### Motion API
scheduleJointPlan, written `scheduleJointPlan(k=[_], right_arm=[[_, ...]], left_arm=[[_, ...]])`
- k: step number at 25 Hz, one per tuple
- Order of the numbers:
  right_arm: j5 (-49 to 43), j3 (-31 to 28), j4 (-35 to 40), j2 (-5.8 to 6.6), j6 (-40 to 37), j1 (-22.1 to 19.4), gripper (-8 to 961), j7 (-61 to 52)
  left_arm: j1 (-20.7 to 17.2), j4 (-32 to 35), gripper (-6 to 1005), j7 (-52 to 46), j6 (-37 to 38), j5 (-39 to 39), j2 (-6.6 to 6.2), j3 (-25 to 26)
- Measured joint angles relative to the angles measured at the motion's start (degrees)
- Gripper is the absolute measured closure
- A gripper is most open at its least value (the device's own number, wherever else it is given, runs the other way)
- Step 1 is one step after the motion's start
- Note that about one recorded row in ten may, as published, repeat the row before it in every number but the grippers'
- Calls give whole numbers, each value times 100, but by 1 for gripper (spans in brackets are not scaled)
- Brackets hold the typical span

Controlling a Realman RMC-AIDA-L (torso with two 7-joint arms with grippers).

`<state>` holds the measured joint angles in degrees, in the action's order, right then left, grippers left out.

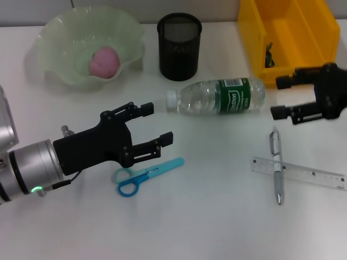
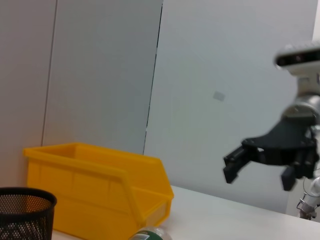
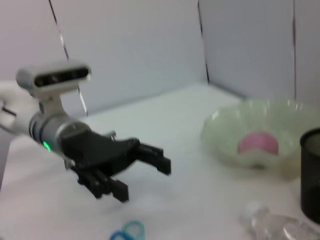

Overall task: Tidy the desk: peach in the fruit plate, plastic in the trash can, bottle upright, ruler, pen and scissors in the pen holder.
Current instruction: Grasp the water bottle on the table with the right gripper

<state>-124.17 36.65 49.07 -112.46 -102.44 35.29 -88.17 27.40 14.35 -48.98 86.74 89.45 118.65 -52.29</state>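
Above the desk [image 1: 217,216], the left pincer [image 1: 156,124] hovers with its fingers spread and nothing between them, just over the blue scissors [image 1: 145,175] lying flat below it. Beyond its fingertips the bottle [image 1: 219,97] lies on its side, cap toward the left pincer. At the bottle's far end the right pincer [image 1: 281,97] hangs released and empty, beside the yellow bin [image 1: 287,38], where a dark scrap lies in the bottom. Below the right pincer the pen [image 1: 277,165] lies across the ruler [image 1: 298,173], touching it. Farther back the black mesh pen holder [image 1: 179,46] stands upright, and the peach [image 1: 104,61] sits in the green fruit plate [image 1: 59,38].
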Motion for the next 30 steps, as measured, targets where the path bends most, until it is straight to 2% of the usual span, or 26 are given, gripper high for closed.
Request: scheduleJointPlan(k=[3, 5, 7, 9, 12, 15, 19, 24, 30], right_arm=[[-581, 0, 41, 140, 0, 553, 139, -455], [-915, 6, 43, 189, 26, 868, 139, -651], [-1480, 63, 44, 209, 169, 1326, 139, -811], [-1625, 155, 44, 201, 295, 1445, 139, -854], [-1871, 674, 39, 180, 793, 1665, 139, -1035], [-1929, 1275, 43, 135, 1174, 1791, 139, -1205], [-1988, 1774, 31, 35, 1571, 1899, 139, -1230], [-2362, 1961, 16, -167, 2112, 1958, 139, -1185], [-2538, 2081, -1, -246, 2346, 1920, 139, -1170]], left_arm=[[-47, -2, 195, -8, 1, -5, 0, 0], [-73, -2, 195, -9, -7, -6, -1, 0], [-118, -7, 195, -10, -51, -7, -11, 3], [-138, -9, 195, -11, -61, -7, -13, 6], [-202, -11, 195, -12, -78, -7, -18, 55], [-260, -11, 195, -12, -83, -8, -12, 78], [-324, -12, 195, 41, -96, -7, 3, 123], [-380, -19, 195, 58, -114, -18, 6, 158], [-385, -20, 195, 71, -168, -25, 8, 158]])
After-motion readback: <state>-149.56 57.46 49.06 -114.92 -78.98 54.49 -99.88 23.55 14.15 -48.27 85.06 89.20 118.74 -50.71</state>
